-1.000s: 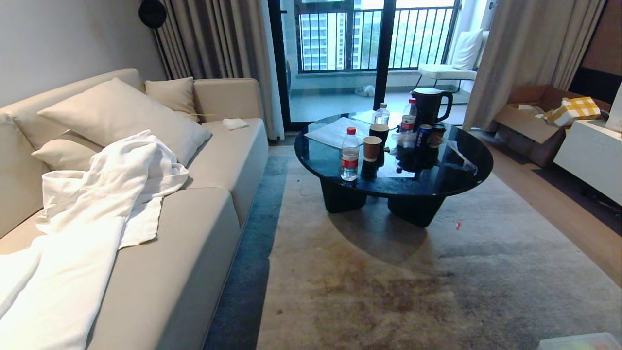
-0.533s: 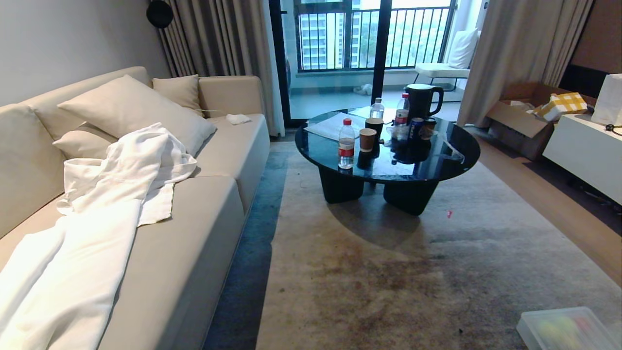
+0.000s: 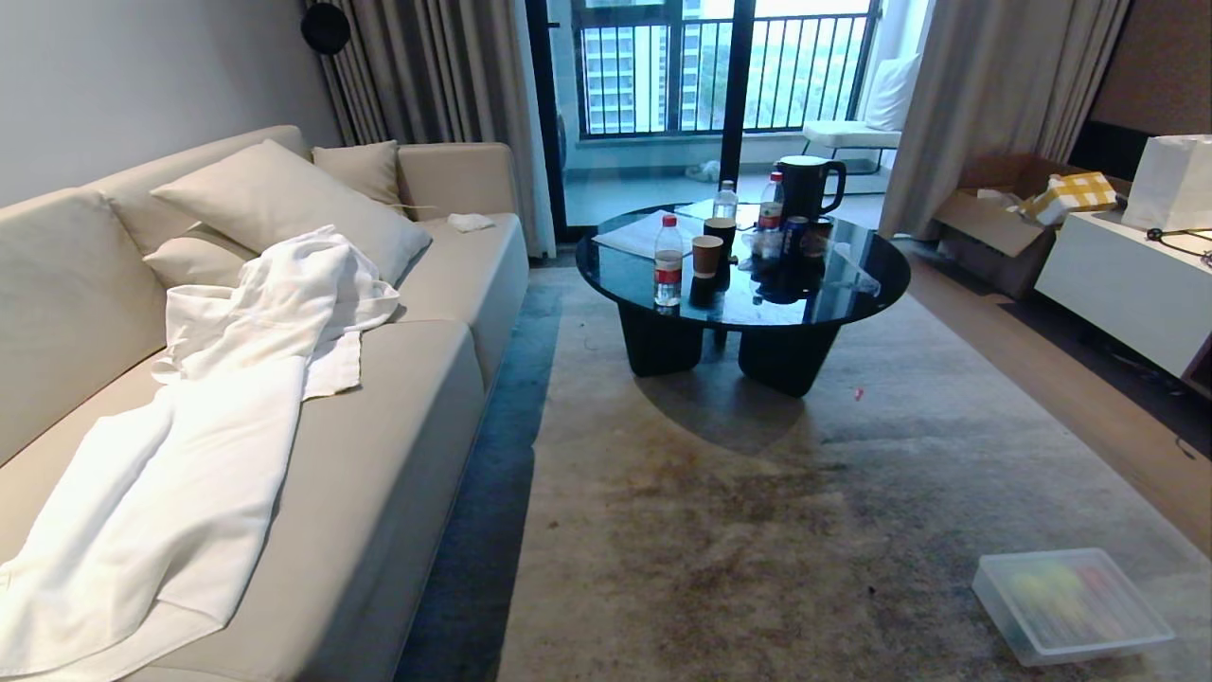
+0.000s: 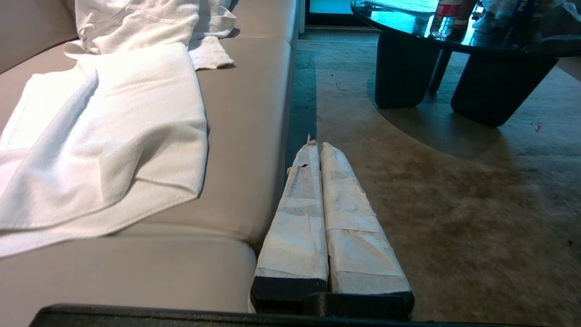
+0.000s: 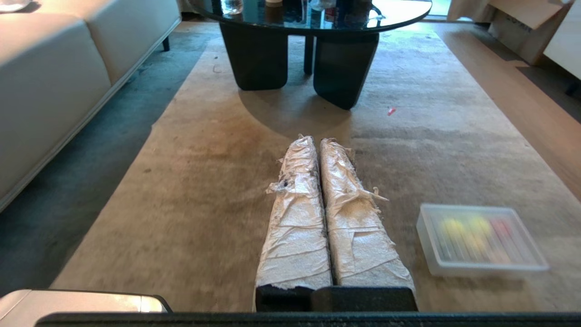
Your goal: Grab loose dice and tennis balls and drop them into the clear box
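My left gripper (image 4: 317, 147) is pressed closed on nothing, level beside the beige sofa (image 4: 245, 113) front. My right gripper (image 5: 316, 141) is likewise closed and empty above the rug (image 5: 204, 181). The clear box (image 3: 1070, 603) sits lidded on the rug at my right, blurred yellow and red shapes inside.

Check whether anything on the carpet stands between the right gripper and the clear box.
Nothing visible does. In the right wrist view the right gripper, jaws shut, points over bare carpet, and the clear box sits on it just beside the gripper. A lid seems to cover the box.
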Tool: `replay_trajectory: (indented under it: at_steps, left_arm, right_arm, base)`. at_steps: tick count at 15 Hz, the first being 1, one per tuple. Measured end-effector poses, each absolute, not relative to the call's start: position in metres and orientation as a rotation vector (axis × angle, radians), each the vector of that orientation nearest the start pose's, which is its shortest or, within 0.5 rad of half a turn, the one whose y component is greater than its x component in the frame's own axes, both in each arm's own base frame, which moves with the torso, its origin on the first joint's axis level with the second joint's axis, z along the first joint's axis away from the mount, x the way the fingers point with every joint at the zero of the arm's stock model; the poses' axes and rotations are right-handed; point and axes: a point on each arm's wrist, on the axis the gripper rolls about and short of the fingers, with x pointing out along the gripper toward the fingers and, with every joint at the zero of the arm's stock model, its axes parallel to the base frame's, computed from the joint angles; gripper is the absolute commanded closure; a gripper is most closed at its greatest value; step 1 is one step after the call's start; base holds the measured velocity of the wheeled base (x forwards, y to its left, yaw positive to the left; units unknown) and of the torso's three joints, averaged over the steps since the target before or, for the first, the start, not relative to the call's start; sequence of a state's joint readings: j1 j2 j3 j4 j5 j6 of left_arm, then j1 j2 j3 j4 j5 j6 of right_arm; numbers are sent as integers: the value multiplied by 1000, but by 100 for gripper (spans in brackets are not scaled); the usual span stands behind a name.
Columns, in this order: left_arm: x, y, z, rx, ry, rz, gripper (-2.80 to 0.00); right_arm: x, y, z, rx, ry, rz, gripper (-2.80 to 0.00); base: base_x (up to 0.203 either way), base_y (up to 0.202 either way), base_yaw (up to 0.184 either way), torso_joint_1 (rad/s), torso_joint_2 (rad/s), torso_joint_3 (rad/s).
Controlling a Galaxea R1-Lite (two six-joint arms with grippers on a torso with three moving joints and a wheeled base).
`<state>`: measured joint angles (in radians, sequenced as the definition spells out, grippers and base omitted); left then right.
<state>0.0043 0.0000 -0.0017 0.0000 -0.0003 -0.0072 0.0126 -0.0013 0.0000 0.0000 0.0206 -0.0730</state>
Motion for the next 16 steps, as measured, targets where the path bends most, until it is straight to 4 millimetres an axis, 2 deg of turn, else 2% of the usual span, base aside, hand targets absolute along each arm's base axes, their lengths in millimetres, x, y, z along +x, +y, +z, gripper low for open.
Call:
replay_trajectory:
  at_steps: [5, 16]
  left_arm:
    - [-23, 0, 76, -7, -1, 4, 0]
    - [-23, 0, 76, -7, -2, 4, 0]
  right_arm:
    - [-23, 0, 75, -73, -2, 33, 0]
    - [-23, 0, 76, -70, -3, 32, 0]
  base:
    - [-171, 0, 0, 2, 2, 3]
    - [-5, 0, 0, 0, 0, 0]
